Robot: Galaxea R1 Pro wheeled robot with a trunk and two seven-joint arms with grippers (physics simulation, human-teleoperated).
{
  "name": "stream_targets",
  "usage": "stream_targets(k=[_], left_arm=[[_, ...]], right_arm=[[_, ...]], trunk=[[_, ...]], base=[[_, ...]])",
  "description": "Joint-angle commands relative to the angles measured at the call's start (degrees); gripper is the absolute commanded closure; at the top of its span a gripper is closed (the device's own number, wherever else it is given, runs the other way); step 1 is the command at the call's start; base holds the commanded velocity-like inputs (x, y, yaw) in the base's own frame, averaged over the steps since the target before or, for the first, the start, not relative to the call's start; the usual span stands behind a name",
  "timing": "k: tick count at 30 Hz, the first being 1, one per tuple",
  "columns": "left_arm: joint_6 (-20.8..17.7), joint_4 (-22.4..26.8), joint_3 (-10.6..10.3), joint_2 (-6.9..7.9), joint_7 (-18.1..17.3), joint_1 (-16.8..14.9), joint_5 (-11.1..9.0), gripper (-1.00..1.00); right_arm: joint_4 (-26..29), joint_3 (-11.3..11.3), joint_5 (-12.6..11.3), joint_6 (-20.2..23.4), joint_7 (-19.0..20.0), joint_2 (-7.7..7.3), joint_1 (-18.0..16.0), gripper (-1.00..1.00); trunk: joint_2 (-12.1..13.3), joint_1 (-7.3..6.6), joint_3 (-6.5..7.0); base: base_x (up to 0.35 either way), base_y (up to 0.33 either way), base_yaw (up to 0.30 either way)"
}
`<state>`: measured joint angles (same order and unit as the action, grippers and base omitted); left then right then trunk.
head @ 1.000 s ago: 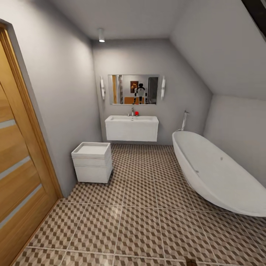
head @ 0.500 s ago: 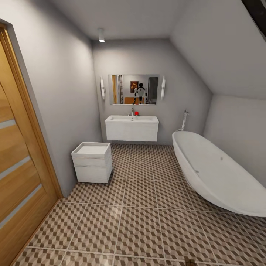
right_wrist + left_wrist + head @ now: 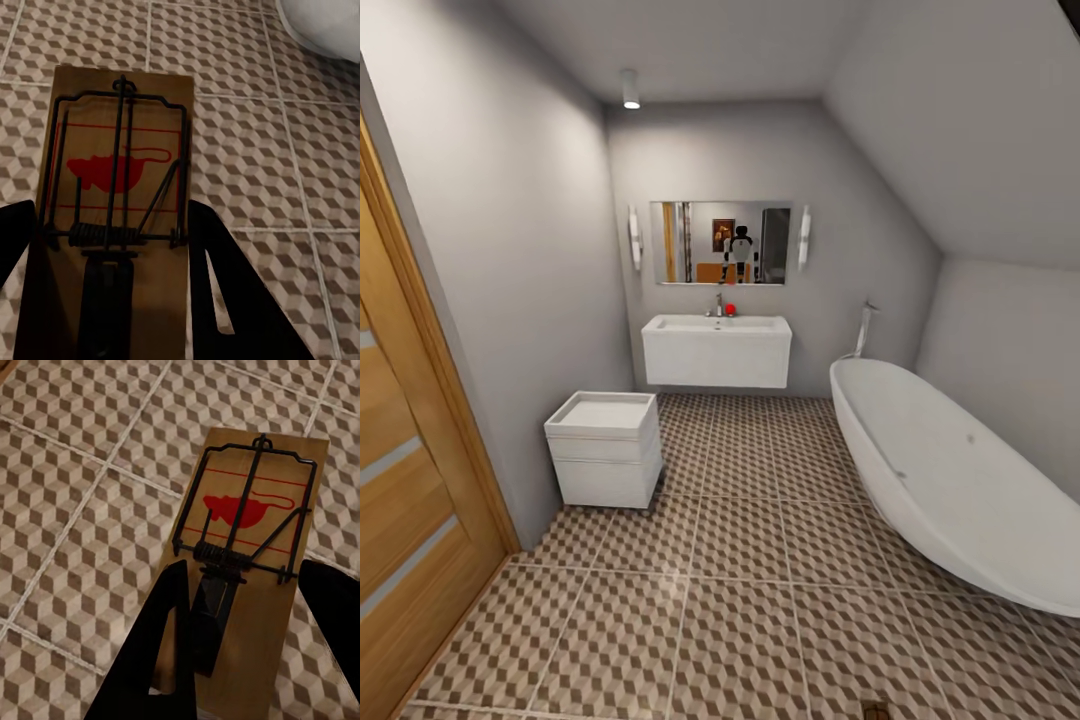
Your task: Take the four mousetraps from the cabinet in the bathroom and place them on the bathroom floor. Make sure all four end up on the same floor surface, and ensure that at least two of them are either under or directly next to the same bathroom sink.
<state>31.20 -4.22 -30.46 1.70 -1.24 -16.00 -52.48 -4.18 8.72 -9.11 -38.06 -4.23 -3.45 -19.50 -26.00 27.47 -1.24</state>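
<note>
Each gripper is closed on 1 mousetrap: the left gripper [image 3: 247, 615] and the right gripper [image 3: 105, 262], both above the bathroom floor [image 3: 740, 610]. Neither trap is set down, and the bathroom sink [image 3: 717, 350] is well ahead; 2 more likely remain to fetch.

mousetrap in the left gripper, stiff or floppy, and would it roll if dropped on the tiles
The mousetrap is probably stiff: a flat wooden board carrying a wire bar and spring. With its flat rectangular shape it should land flat on the bathroom floor rather than roll. The thin wire may snag or snap shut.
</note>
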Motion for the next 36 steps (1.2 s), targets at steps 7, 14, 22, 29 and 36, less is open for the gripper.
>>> stream_targets(k=[7, 14, 22, 29, 36], left_arm=[[0.24, -0.17, -0.47, -0.12, 0.03, -0.08, -0.35, 1.0], [0.19, -0.17, -0.47, -0.12, 0.09, -0.08, -0.35, 1.0], [0.25, -0.17, -0.47, -0.2, 0.16, -0.08, -0.35, 1.0], [0.25, -0.17, -0.55, -0.21, 0.11, -0.08, -0.35, 1.0], [0.26, -0.17, -0.56, -0.25, 0.08, -0.08, -0.28, 1.0]], right_arm=[[-0.21, 0.51, -0.64, -0.21, 0.0, 0.02, -0.11, 1.0], [-0.21, 0.64, -0.36, -0.12, 0.31, 0.02, -0.12, 1.0], [-0.21, 0.68, -0.29, -0.09, 0.17, 0.02, -0.12, 1.0], [-0.21, 0.68, -0.29, -0.09, 0.1, 0.02, -0.13, 1.0], [-0.21, 0.69, -0.29, -0.09, 0.33, 0.02, -0.12, 1.0]], trunk=[[-0.12, 0.07, -0.12], [-0.12, 0.07, -0.12], [-0.12, 0.07, -0.12], [-0.12, 0.07, -0.12], [-0.12, 0.07, -0.12]], base=[[0.326, -0.067, 0.0], [0.322, -0.139, 0.0], [0.312, -0.169, 0.0], [0.311, -0.173, 0.0], [0.308, -0.17, 0.0]])
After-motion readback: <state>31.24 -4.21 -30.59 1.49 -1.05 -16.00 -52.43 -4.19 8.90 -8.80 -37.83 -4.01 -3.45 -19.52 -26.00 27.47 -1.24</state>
